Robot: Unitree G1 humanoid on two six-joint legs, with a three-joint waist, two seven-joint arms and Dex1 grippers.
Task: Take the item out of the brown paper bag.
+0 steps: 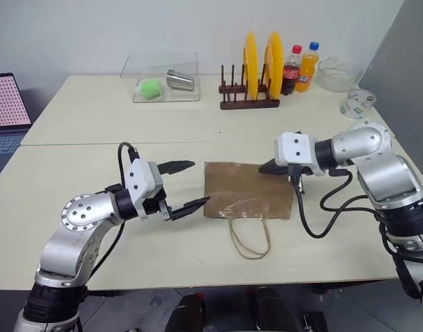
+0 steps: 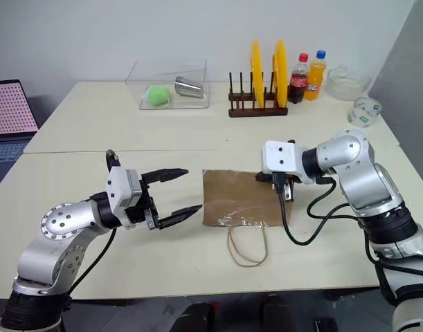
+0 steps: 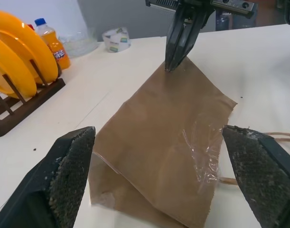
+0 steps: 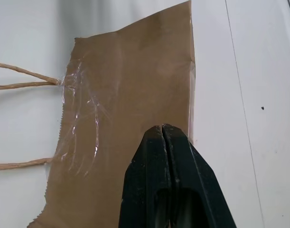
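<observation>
The brown paper bag (image 1: 249, 190) lies flat on the table, its cord handles (image 1: 249, 238) looping toward the near edge. Its inside is hidden, so I cannot tell whether the item is in it. My left gripper (image 1: 199, 182) is open and level just left of the bag, its rough pads (image 3: 71, 166) spread toward the bag's left edge without touching it. My right gripper (image 1: 266, 168) is shut and angled down, with its tip above the bag, near its far edge. No paper is pinched between its fingers (image 4: 162, 142).
At the back stand a rack of yellow plates (image 1: 259, 69), two bottles (image 1: 299, 69), a glass bowl (image 1: 336, 72) and a clear box (image 1: 163, 76) holding a green ball and a metal cup. A small white labelled tub (image 1: 356, 104) sits far right. A laptop (image 1: 7, 111) is left.
</observation>
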